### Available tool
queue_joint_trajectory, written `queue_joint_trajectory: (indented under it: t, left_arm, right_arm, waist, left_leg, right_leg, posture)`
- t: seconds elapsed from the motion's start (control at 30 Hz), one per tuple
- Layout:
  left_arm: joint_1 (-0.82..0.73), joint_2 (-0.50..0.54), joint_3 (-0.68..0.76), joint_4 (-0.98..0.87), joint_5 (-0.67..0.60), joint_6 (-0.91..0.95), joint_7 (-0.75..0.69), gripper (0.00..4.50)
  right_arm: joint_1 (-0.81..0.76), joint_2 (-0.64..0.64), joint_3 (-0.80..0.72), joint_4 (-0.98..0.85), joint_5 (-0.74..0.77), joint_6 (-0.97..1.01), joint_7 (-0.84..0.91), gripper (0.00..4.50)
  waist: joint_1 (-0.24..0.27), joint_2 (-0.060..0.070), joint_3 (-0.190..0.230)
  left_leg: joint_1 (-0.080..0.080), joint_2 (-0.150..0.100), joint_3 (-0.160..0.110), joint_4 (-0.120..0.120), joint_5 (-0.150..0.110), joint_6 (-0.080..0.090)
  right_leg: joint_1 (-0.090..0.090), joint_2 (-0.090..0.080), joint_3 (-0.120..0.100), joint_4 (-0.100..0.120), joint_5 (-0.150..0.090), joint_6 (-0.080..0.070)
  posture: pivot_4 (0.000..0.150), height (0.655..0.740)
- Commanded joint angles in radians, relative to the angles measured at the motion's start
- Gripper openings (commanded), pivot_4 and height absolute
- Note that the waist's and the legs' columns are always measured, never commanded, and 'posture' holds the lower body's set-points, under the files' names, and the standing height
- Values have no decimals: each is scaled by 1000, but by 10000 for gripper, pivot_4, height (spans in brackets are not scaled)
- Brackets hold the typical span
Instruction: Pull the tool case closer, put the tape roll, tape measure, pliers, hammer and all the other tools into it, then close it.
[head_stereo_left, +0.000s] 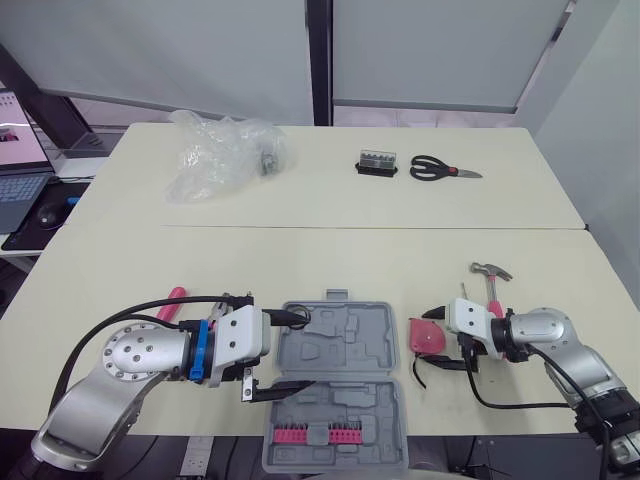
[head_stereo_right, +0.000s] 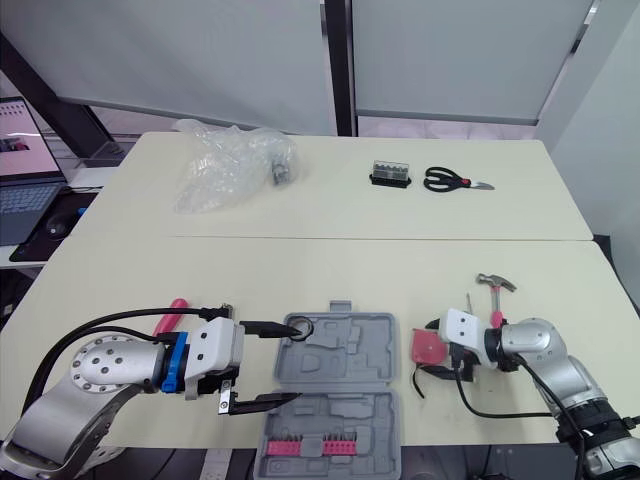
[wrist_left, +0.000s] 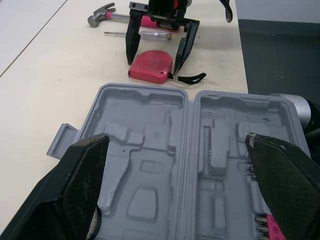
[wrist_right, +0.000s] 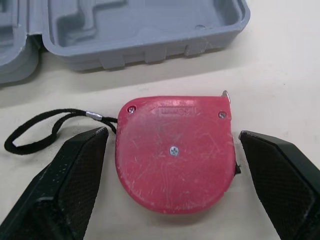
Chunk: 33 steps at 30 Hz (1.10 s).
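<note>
Lying open at the near edge of the cream table (head_stereo_left: 330, 250), the grey moulded-plastic tool case (head_stereo_left: 345, 345) looks a light, stiff shell that would slide readily, best taken by its rim or the far latch tab. Its shaped recesses hold no tools yet, apart from a tape roll in the far half and a pink strip of driver bits (head_stereo_left: 320, 433) in the near half. The left gripper (head_stereo_left: 300, 352) hangs over the case's left side with fingers spread wide, holding nothing. Far left lies a crumpled clear plastic bag (head_stereo_left: 215, 155) with a small dark thing inside that I cannot identify. Right of the case, a pink-handled hammer (head_stereo_left: 491, 280) lies on the table; it is probably head-heavy and best taken near the head. The right gripper (head_stereo_left: 432, 340) stands spread around the red tape measure (wrist_right: 175, 150), just right of the case, its fingers either side and apart from the body. That measure looks hard, smooth and compact; squeezing its flat sides should hold, while its black wrist cord (wrist_right: 45, 130) is limp and could snag.
</note>
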Motion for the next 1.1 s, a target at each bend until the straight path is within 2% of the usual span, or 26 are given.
queue_joint_trajectory:
  t: [0.03, 0.33, 0.43, 0.5, 0.63, 0.73, 0.87, 1.1]
  left_arm:
    - [6, 0, 20, -32, -21, -18, -5, 45000]
    - [8, 2, 22, -27, -31, -31, -10, 45000]
    - [7, 3, 22, -23, -30, -36, -10, 45000]
    - [8, 3, 22, -20, -28, -39, -9, 45000]
    - [12, 6, 30, -11, -28, -47, -11, 45000]
    - [17, 9, 43, -7, -34, -43, -8, 45000]
    - [25, 21, 61, 12, -20, -39, -3, 45000]
    - [10, 25, 59, 57, 29, -60, 13, 45000]
  right_arm:
    - [7, 11, -37, 20, 23, -49, -12, 44690]
    - [7, 17, -38, 61, 42, -80, -2, 44690]
    - [6, 18, -36, 63, 45, -85, -2, 38564]
    - [6, 19, -37, 60, 48, -88, -1, 32210]
    - [-3, 0, -51, 27, 56, -78, 2, 31376]
    - [-15, -31, -68, -45, 72, -39, 14, 31375]
    - [-58, -118, -27, -196, 16, 49, 65, 31375]
    - [-202, -182, 115, -483, -58, 412, 156, 31375]
  waist:
    - [0, 0, 0]
    - [0, 0, 0]
    - [0, 0, 0]
    - [0, 0, 0]
    - [0, 0, 0]
    - [0, 0, 0]
    - [-1, 1, 0]
    - [1, 1, 0]
  left_leg:
    - [0, 0, 0, 0, 0, 0]
    - [0, 0, 0, 0, 0, 0]
    - [0, 0, 0, 0, 0, 0]
    - [0, 0, 0, 0, 0, 0]
    - [0, 0, 0, 0, 0, 0]
    - [0, 0, 0, 0, 0, 0]
    - [0, 0, 0, 0, 0, 0]
    - [0, 0, -1, 0, 0, 0]
  right_leg:
    - [0, 0, 0, 0, 0, 0]
    - [0, 0, 0, 0, 0, 0]
    - [0, 0, 0, 0, 0, 0]
    - [0, 0, 0, 0, 0, 0]
    - [0, 0, 0, 0, 0, 0]
    - [0, 0, 0, 0, 0, 0]
    - [0, 0, 0, 1, 0, 0]
    - [-1, 0, 0, 1, 0, 0]
  posture:
    - [1500, 7400]
    - [1500, 7400]
    - [1500, 7400]
    - [1500, 7400]
    - [1500, 7400]
    - [1500, 7400]
    - [1500, 7400]
    - [1500, 7400]
